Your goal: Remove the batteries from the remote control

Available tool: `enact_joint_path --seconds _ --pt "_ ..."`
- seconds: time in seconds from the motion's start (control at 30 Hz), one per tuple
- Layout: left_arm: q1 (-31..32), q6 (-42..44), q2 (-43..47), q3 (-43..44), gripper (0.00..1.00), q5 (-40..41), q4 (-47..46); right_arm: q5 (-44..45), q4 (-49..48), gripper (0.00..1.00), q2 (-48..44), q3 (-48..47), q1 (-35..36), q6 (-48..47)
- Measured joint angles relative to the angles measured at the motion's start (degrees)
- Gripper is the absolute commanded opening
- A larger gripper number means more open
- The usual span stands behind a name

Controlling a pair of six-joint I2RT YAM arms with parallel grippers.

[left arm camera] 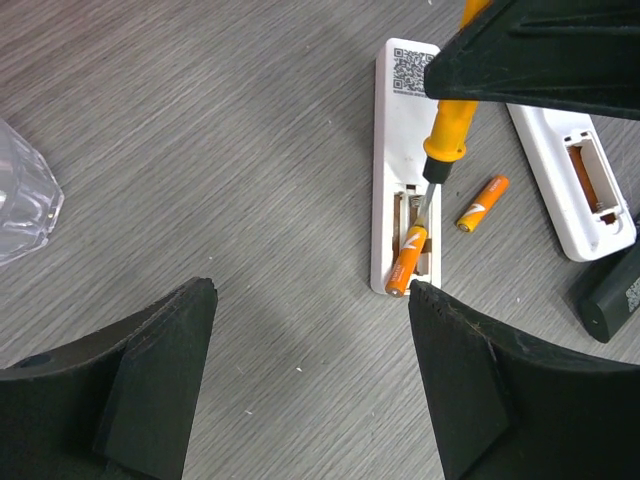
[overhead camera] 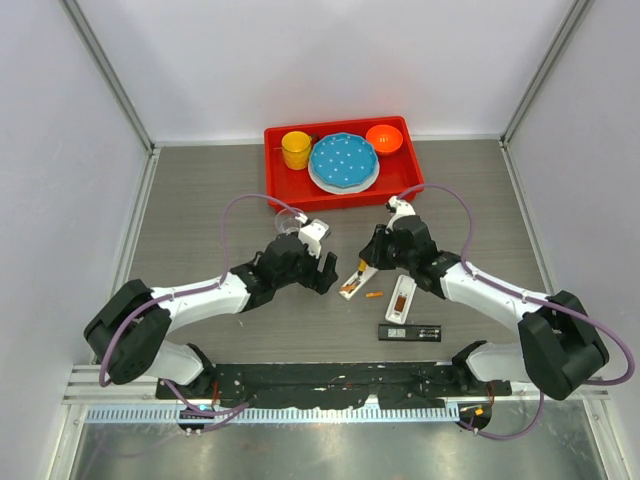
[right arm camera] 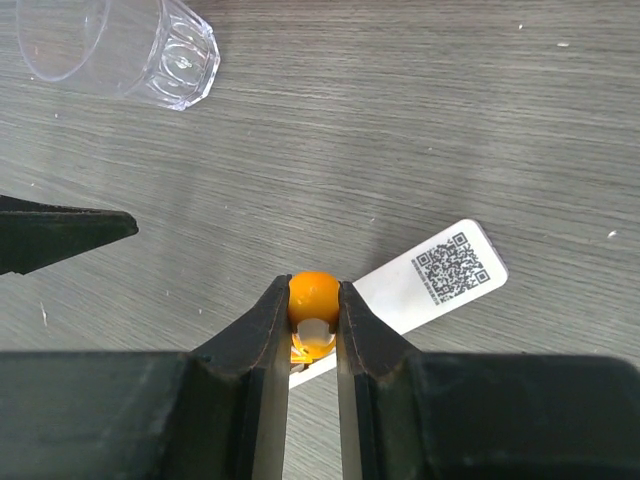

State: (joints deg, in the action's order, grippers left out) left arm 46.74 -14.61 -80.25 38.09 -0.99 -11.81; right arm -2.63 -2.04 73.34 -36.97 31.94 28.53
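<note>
Grey wood-grain tabletop (overhead camera: 200,200); right gripper (right arm camera: 313,288) pinches screwdriver (left arm camera: 448,125), left gripper (left arm camera: 310,290) spread; light, slick battery (left arm camera: 407,262) wants grasping mid-barrel, I reckon.

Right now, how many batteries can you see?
2. A tilted battery in the bay of the QR-labelled remote, at the screwdriver tip; a loose battery on the table between the white remotes. More may be hidden.

QR code (left arm camera: 410,70) printed on white remote (left arm camera: 390,180); no readable words.
</note>
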Motion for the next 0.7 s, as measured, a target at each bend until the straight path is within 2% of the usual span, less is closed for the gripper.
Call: enact_joint_path --seconds 0.43,0.7 --pt "-0.04 0.00 0.33 -0.26 0.80 1.42 -0.02 -6.29 -1.40 0.01 0.96 -0.17 0.09 4.20" --pt "-0.15 0.00 0.31 -0.26 0.81 1.38 -0.02 -6.60 -1.81 0.01 -1.46 -0.15 0.09 5.55"
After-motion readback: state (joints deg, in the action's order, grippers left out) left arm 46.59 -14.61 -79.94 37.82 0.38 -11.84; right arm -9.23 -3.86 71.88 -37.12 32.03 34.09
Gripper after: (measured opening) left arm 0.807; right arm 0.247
